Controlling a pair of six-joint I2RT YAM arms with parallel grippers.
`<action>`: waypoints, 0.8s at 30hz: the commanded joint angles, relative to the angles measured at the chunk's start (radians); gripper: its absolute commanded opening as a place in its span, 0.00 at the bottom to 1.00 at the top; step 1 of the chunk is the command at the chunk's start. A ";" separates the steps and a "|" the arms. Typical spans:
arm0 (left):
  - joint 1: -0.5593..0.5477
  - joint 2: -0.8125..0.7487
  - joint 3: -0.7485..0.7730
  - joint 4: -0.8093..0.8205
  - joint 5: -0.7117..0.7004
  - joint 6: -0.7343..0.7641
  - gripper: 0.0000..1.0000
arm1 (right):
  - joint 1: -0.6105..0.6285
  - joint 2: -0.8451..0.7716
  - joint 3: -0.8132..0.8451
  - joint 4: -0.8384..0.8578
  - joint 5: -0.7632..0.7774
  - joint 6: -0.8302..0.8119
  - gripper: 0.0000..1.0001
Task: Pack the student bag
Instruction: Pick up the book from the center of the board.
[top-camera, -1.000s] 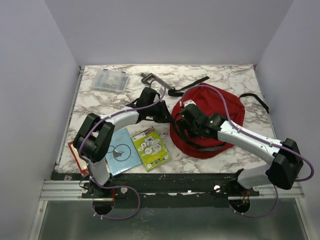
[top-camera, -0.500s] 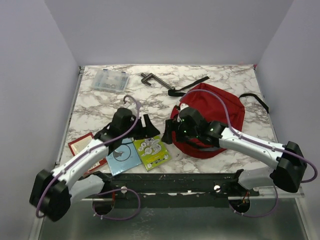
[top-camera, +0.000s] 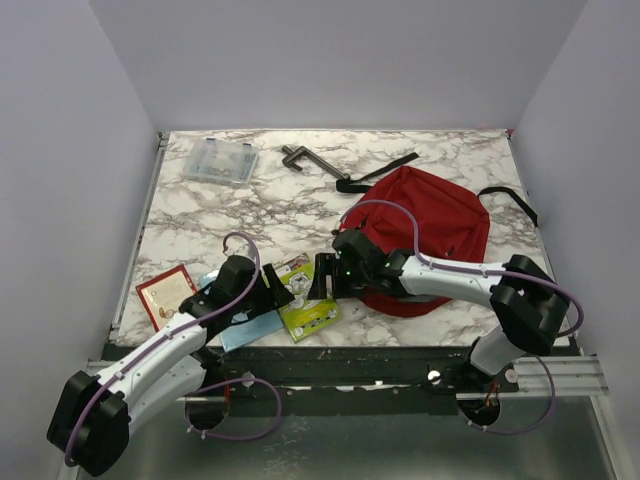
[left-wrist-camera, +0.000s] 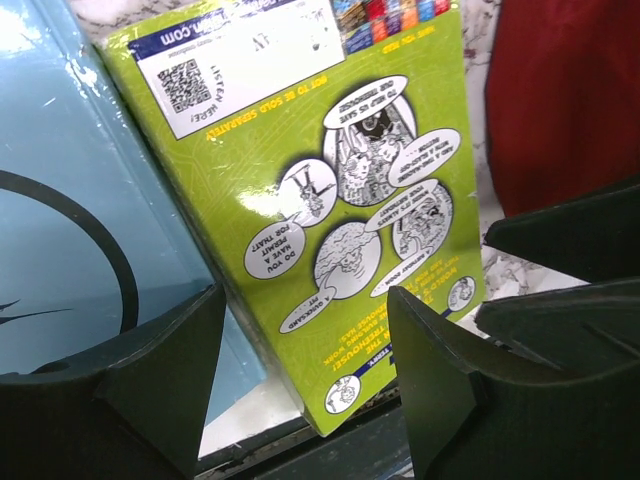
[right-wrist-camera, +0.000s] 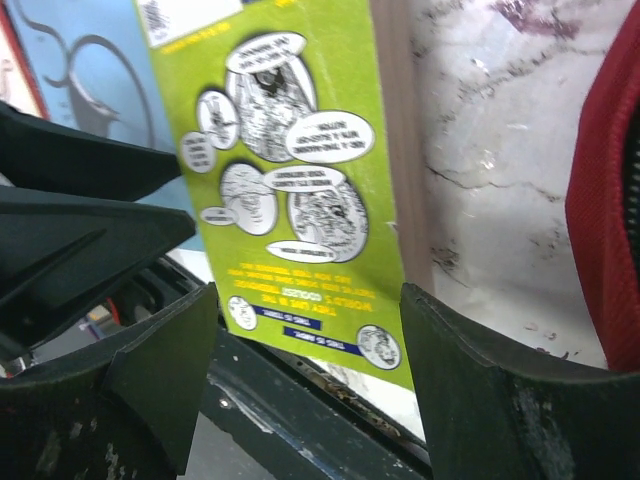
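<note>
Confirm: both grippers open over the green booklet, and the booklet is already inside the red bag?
Wrong on one point: the green booklet lies on the table, beside the student bag on its left, not inside it; the top external view shows this. Both the left gripper and the right gripper are open over the booklet.

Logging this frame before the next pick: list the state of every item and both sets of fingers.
student bag: lying flat on the table, unheld.
green book: flat on the table, ungripped.
blue book: flat, ungripped.
left gripper: fingers open over the green book.
right gripper: fingers open over the same book.
clear case: flat, lid seemingly shut.
</note>
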 joint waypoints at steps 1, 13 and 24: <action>0.001 0.038 -0.005 0.006 0.002 -0.005 0.68 | 0.003 0.042 -0.036 0.035 0.021 0.036 0.76; 0.001 0.108 -0.027 0.092 0.062 0.000 0.67 | 0.002 0.037 -0.061 0.035 0.011 0.043 0.67; -0.001 0.095 -0.035 0.104 0.073 -0.009 0.66 | 0.002 -0.130 -0.168 0.246 -0.120 0.224 0.49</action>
